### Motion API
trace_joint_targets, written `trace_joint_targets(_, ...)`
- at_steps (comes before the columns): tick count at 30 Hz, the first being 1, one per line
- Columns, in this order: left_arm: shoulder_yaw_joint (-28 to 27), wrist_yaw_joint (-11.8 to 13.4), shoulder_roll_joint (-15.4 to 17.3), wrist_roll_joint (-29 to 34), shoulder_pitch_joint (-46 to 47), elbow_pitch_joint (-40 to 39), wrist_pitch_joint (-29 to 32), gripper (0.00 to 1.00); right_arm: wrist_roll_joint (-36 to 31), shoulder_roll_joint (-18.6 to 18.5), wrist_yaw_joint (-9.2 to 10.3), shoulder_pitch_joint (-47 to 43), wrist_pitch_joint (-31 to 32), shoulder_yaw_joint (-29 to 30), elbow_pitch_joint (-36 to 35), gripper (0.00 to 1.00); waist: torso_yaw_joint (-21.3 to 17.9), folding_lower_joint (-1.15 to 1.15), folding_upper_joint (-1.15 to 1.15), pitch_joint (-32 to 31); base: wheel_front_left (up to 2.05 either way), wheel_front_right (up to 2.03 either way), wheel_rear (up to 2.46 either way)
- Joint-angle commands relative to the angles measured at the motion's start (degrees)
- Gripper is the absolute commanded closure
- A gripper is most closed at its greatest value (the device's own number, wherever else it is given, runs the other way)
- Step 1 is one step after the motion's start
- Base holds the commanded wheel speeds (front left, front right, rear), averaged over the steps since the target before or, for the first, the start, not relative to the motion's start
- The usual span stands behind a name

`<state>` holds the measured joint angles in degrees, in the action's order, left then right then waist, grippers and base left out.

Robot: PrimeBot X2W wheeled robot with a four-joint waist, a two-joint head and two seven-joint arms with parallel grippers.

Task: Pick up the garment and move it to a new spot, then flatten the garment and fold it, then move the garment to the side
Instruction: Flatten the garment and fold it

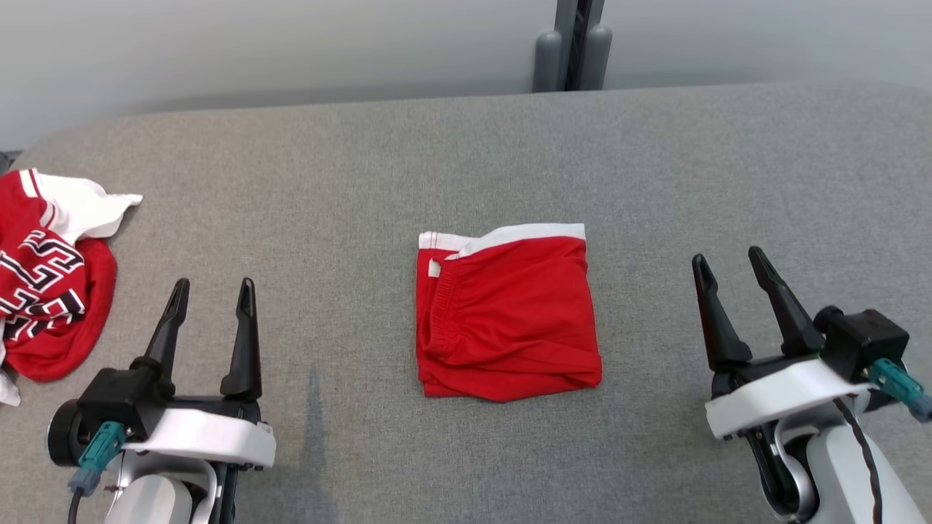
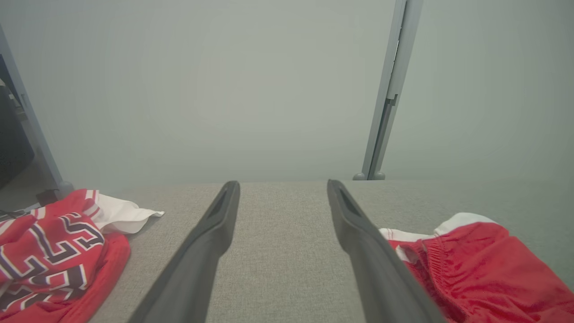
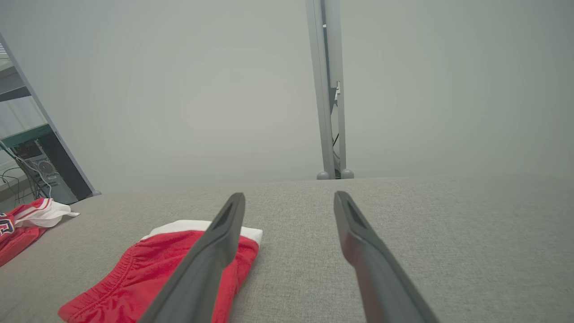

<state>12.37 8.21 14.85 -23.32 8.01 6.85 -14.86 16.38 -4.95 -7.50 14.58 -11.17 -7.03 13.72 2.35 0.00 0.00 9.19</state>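
The garment (image 2: 475, 269) runs off the left wrist view's bottom edge.

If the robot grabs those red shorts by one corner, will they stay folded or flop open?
Probably flop open: the red shorts are thin, wrinkled cloth lying in loose layers. They look light, so easy to lift. Pushed, they would likely bunch up on the rough gray table rather than slide.

The garment (image 1: 506, 320) is bright red with a white band along its far edge; the tabletop (image 1: 466, 160) is a heathered mid-grey weave; the lettered cloth (image 1: 44, 291) at my left is red and white, its dark letters outlined in white; my left gripper (image 1: 215, 285) and right gripper (image 1: 727, 256) are black, on white wrist shells (image 1: 207, 437), each with a teal plug (image 1: 98, 451); the wall (image 1: 291, 44) is pale grey, the post (image 1: 575, 44) a darker grey.
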Motion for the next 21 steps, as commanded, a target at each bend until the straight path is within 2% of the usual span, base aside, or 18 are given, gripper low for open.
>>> trace_joint_targets(1,-0.1,0.3,0.4,-0.4,-0.9,-0.3,0.0,0.00,-0.8,0.0,0.02,-1.7,0.8,0.5,-1.4,0.00,-0.1,0.00,0.00,-1.4,0.00,0.00,0.00)
trace_joint_targets(21,1.4,2.4,2.1,-0.3,-8.9,-2.8,3.7,0.00,-3.3,0.1,0.02,-15.6,8.5,5.7,-11.8,0.00,0.5,0.00,0.00,-10.0,0.00,0.00,0.00)
